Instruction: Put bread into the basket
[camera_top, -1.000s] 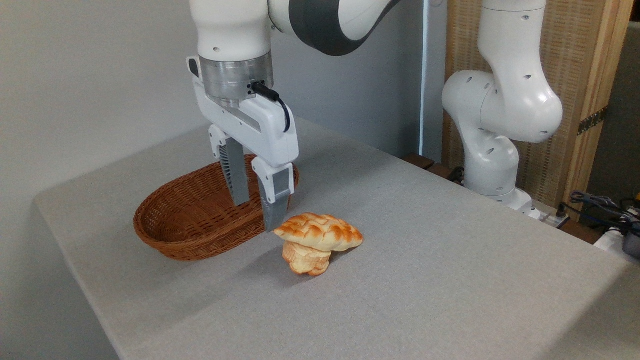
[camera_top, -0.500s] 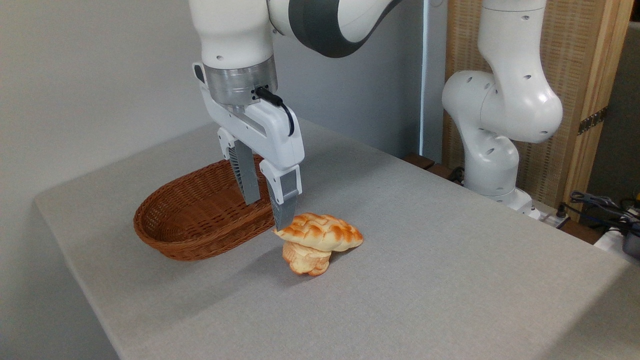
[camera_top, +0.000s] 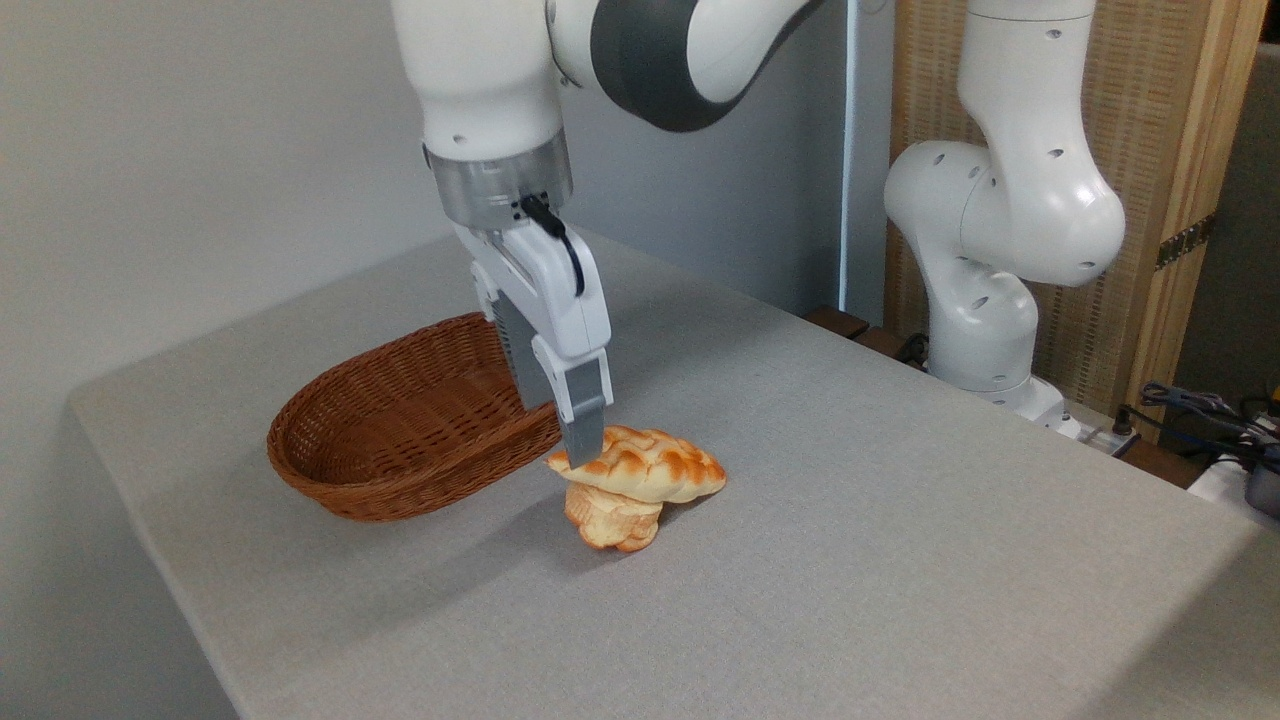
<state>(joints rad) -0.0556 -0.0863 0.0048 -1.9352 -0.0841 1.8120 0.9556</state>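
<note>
The braided golden bread (camera_top: 650, 466) lies across the top of a smaller pale bun (camera_top: 612, 521) near the middle of the table. Just left of it stands the empty reddish-brown wicker basket (camera_top: 400, 492). My gripper (camera_top: 563, 432) points down between the basket's right end and the loaf's left end. It is open with nothing between its fingers. The nearer fingertip (camera_top: 583, 452) overlaps the loaf's left tip in this view; I cannot tell whether it touches. The farther finger is partly hidden behind the gripper body.
The grey table (camera_top: 850, 560) ends in an edge at the front left, below the basket. The arm's white base (camera_top: 985, 300) stands at the back right, with cables (camera_top: 1210, 410) beyond it. A wall runs behind the basket.
The gripper has moved right from over the basket toward the loaf, turned about its vertical axis and come slightly lower. Bread, bun and basket have not moved.
</note>
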